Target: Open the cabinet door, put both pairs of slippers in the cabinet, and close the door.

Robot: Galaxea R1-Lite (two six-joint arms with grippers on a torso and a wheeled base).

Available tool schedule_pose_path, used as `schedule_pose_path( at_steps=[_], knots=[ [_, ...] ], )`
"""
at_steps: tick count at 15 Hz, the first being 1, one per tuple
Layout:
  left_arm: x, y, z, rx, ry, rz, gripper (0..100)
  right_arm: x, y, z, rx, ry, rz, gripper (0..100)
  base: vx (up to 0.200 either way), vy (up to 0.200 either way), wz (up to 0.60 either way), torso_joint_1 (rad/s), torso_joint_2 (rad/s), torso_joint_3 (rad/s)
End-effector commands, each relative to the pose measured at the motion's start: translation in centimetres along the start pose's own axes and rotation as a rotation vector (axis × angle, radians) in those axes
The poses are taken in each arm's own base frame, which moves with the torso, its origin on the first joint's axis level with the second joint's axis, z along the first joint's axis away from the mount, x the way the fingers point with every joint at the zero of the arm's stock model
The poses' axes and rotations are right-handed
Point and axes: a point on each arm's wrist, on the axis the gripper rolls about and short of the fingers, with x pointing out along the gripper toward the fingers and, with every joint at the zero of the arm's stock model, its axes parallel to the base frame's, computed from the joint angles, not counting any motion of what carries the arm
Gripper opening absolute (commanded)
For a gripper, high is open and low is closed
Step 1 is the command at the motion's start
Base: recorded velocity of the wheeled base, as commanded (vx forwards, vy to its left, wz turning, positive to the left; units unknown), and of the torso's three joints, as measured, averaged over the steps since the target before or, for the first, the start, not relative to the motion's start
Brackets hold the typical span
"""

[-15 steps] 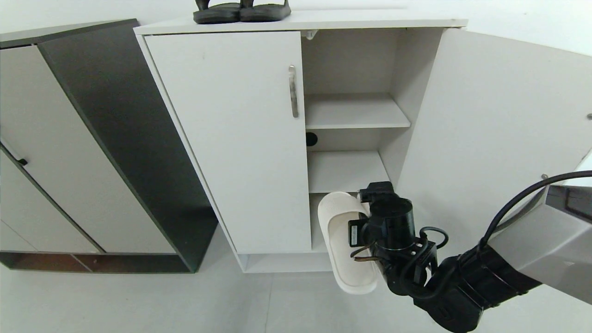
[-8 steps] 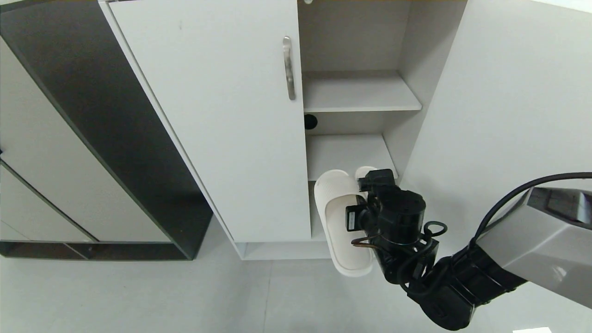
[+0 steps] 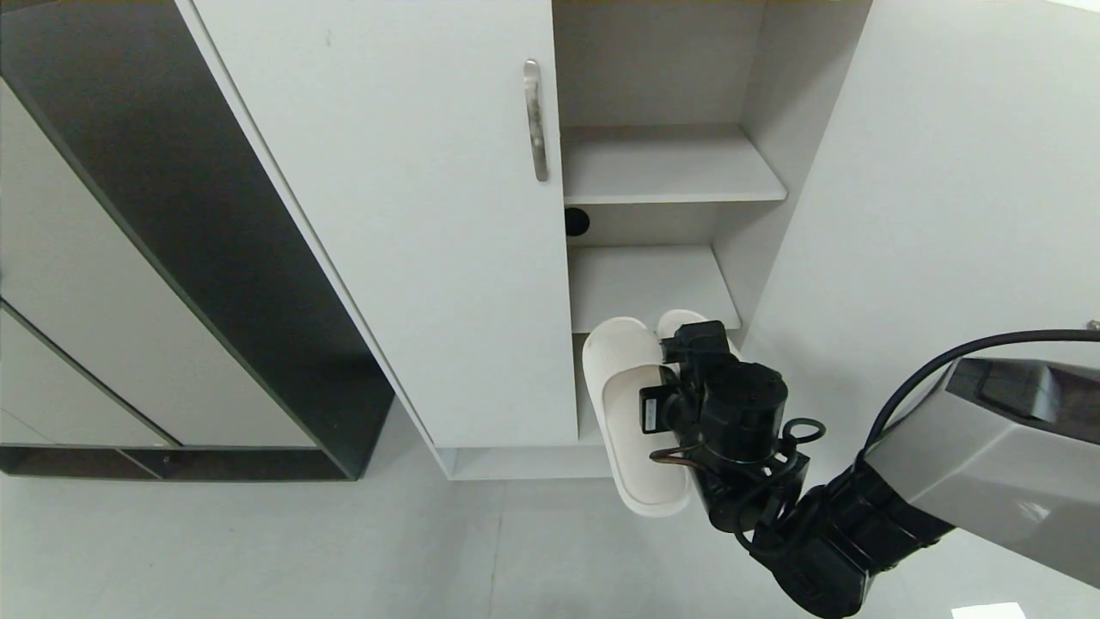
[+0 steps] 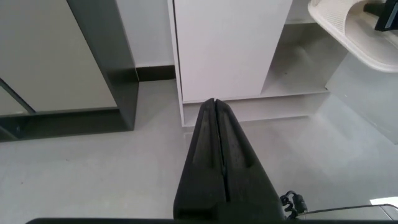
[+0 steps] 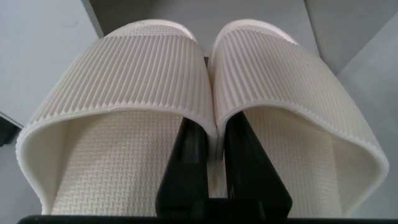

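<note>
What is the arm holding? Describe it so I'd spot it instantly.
Find the white cabinet with its right-hand door swung open. Low in front of the opening, the right tool pinches a pair of slippers side by side by their inner walls. They are cream, with ribbed straps, unlike the plain smooth shelves behind.

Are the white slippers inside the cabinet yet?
Not yet. The right claw holds the white slippers at the cabinet's open front, heels sticking out over the floor.
</note>
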Motion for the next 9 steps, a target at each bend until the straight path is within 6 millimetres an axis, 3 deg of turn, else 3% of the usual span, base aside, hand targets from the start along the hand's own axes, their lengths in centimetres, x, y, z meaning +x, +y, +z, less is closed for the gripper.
schedule_pose_path(
  at_steps=[1, 3, 9],
  knots=[
    [0.0, 0.0, 0.0, 0.0, 0.001, 0.0, 0, 0.2, 0.1, 0.1, 0.003, -0.004, -0.002, 0, 0.0, -0.2, 0.0, 0.002, 0.01, 0.002],
    [0.0, 0.0, 0.0, 0.0, 0.001, 0.0, 0, 0.6, 0.5, 0.0, 0.008, -0.011, -0.004, 0, 0.0, -0.2, 0.0, 0.005, 0.0, -0.002],
    [0.0, 0.0, 0.0, 0.0, 0.001, 0.0, 0, 3.1, 1.6, -1.3, 0.01, -0.011, -0.042, 0, 0.0, 0.0, 0.0, 0.0, 0.0, 0.0]
  ],
)
